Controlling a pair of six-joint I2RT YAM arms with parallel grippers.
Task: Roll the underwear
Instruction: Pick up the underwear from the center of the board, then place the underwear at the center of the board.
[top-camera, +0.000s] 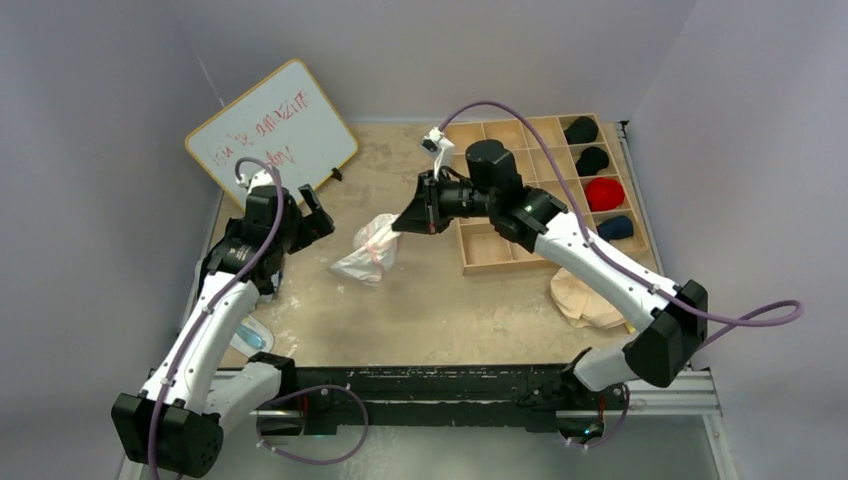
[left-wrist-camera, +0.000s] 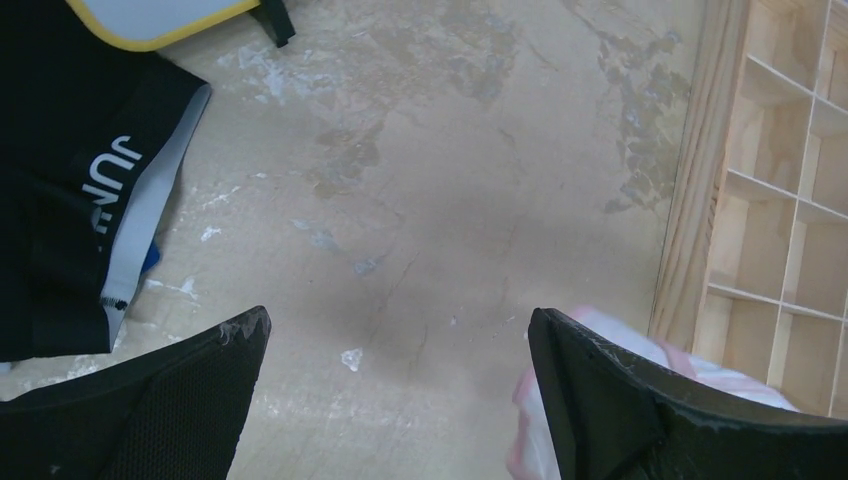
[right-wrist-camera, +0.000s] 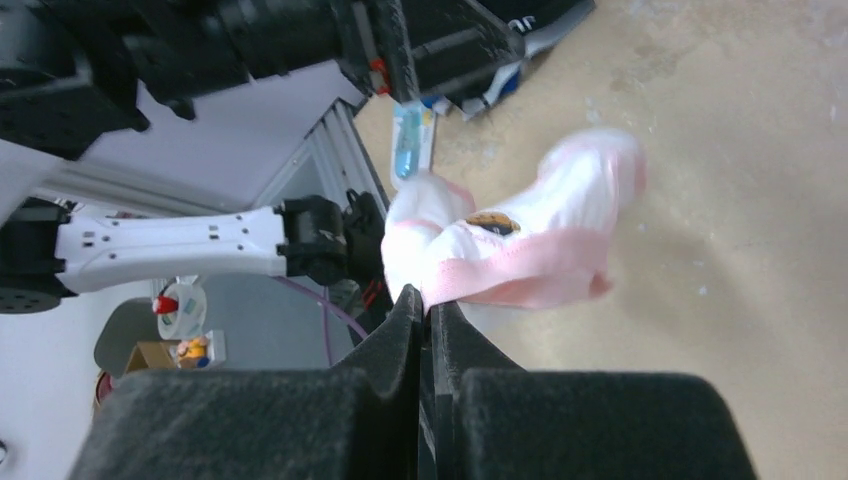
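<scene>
Step in hand, as I judge it: picking up and presenting the garment, with no roll begun yet. My right claw (right-wrist-camera: 428, 300) is clamped on the pink hem of the underwear (right-wrist-camera: 520, 240), which hangs bunched just beyond its tips. I cannot tell whether its lower end touches the desk (top-camera: 450, 300). My left claw (top-camera: 305, 215) stands wide open and holds nothing, the garment just off its right finger.

The next move calls for laying the cloth flat beneath the claws (it is crumpled, so it needs spreading first).

The right arm stretches forward and inward. The left arm is bent, claw angled down at the desk.
</scene>
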